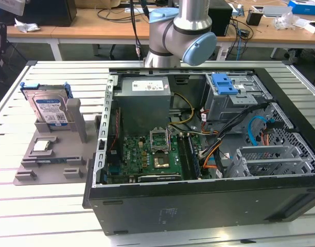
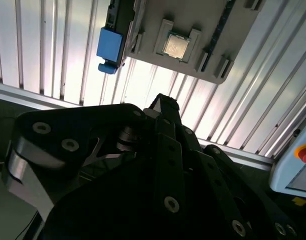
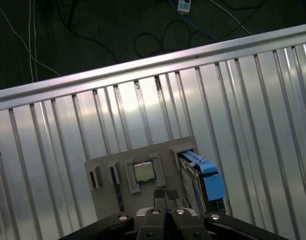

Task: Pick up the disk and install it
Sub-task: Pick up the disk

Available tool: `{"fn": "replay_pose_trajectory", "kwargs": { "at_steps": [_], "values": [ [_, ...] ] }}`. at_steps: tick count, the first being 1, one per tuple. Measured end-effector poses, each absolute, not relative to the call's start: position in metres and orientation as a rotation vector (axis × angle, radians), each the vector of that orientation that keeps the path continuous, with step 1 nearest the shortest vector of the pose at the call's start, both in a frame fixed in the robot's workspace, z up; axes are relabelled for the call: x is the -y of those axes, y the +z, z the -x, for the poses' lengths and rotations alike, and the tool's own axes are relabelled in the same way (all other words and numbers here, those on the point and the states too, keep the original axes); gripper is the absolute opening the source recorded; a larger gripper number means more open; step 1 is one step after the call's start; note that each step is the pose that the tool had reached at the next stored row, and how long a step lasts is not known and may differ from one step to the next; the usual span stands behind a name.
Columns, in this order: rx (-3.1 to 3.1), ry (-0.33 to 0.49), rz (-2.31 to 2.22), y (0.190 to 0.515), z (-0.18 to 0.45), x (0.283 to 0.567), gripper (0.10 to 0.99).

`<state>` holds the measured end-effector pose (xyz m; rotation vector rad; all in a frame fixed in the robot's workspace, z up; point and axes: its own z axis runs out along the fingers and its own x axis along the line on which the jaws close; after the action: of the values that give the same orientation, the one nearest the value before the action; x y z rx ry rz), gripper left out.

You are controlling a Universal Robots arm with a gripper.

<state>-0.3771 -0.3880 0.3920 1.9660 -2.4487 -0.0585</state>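
disk (image 1: 49,109): lower part hidden behind grey holder (image 1: 54,167) | arm (image 1: 184,32): cut off at picture edge

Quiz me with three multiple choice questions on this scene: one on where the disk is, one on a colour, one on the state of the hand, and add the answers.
1. Where is the disk?
A) in the grey holder outside the computer case
B) in a drive bay inside the case
C) lying flat on the table

2. What colour is the disk's carrier bracket?
A) red
B) blue
C) yellow

3. The hand is:
A) clamped on the disk
B) clamped on the processor chip
C) holding nothing

Answers:
1 A: the exterior view shows it standing on edge in the holder.
2 B: it shows blue in both wrist views.
3 C: in the first wrist view its fingertips meet with nothing between them.
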Motion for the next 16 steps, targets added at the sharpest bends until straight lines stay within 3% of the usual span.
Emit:
{"fn": "replay_pose_trajectory", "kwargs": {
  "at_steps": [16],
  "values": [
    [2.333,-0.058,-2.099,0.392,0.3771,0.388,0.106]
  ]
}}
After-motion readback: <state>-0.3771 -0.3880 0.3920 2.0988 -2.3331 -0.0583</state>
